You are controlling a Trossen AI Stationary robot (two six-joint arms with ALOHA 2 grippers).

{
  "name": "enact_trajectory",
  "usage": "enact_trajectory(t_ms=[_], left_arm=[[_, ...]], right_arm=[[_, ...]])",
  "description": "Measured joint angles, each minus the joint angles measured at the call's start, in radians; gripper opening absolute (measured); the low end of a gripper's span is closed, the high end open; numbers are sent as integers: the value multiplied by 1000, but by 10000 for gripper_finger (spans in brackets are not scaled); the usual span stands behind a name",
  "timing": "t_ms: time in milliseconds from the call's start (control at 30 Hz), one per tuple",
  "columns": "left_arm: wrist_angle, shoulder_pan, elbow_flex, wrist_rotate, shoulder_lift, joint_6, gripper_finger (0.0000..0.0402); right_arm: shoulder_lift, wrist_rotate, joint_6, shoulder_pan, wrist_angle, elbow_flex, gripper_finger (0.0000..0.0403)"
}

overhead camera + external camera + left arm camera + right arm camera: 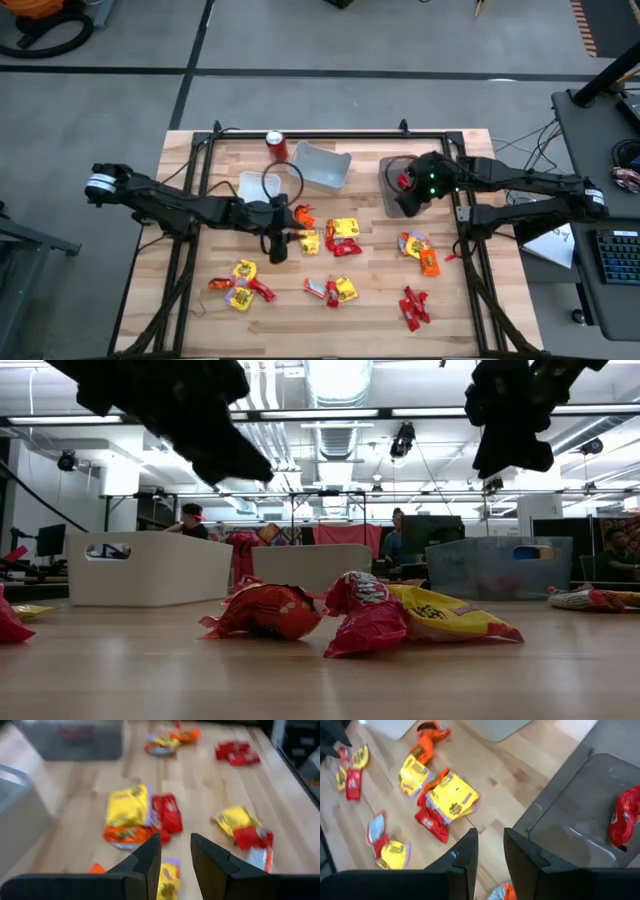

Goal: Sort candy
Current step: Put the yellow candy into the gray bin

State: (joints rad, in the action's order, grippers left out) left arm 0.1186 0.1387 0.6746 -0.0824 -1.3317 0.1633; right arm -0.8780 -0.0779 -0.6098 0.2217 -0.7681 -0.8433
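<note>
Blurred throughout in the left wrist view: candy (129, 806) wrappers, print unreadable. Cut off at the low view's top edge: both arms. Too small to read: soda can (277, 146) label.

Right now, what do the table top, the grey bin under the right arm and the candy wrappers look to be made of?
Table top: wood, pale planks with visible grain and seams, matte. Grey bin: probably plastic, smooth and translucent, with faint sheen and a moulded rim. Candy wrappers: thin plastic or foil film, glossy and crinkled, catching light.
</note>
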Motion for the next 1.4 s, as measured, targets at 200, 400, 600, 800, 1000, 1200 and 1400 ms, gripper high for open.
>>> enact_trajectory(t_ms=[200, 400, 600, 800, 1000, 1200, 1400], left_arm=[[15, 7, 0, 29, -103, -76, 91], [16, 7, 0, 59, -183, -162, 104], [23, 16, 0, 59, -236, -234, 157], [39, 16, 0, -26, -271, -253, 211], [37, 16, 0, -32, -316, -260, 220], [40, 16, 0, -33, -345, -260, 190], [37, 16, 0, -35, -347, -257, 132]], right_arm=[[0, 84, -19, -123, 4, 0, 76], [-2, 134, -23, -205, 13, 0, 73], [-2, 158, -26, -250, 28, 0, 85], [-12, 161, -22, -265, 59, 0, 88], [-20, 160, -18, -265, 66, 0, 84], [-33, 160, -15, -265, 71, 0, 90], [-55, 160, -15, -265, 71, 0, 87]])
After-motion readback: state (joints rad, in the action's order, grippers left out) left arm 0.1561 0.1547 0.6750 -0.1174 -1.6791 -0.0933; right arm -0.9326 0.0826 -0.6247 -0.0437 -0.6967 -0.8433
